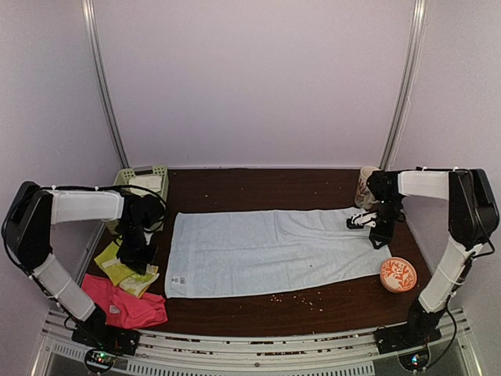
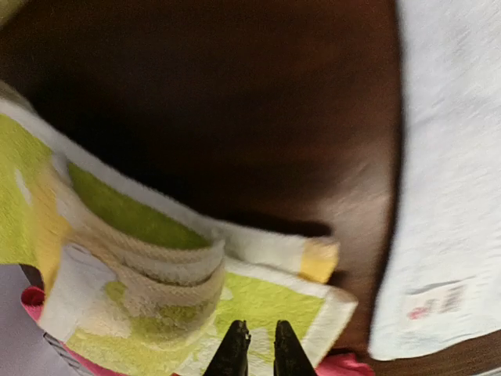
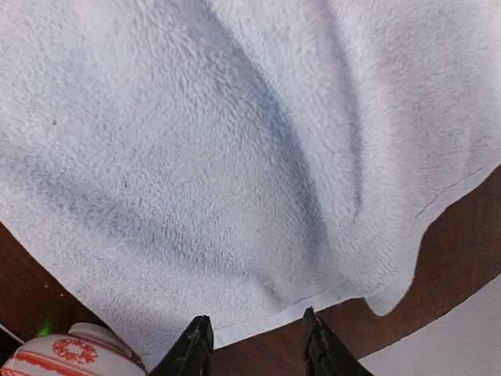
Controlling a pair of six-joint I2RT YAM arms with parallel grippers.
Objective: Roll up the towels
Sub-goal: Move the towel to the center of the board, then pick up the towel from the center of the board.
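Note:
A pale blue towel lies spread flat across the middle of the table. A yellow-green patterned towel lies crumpled at the left, with a hot-pink towel in front of it. My left gripper hovers over the yellow-green towel; in the left wrist view the gripper is nearly closed and holds nothing. My right gripper is open over the blue towel's right edge; in the right wrist view the gripper straddles the hem, empty.
A pale green slotted basket with something white in it stands at the back left. A patterned cup stands at the back right. An orange-and-white bowl sits near the right front and shows in the right wrist view. Crumbs dot the table.

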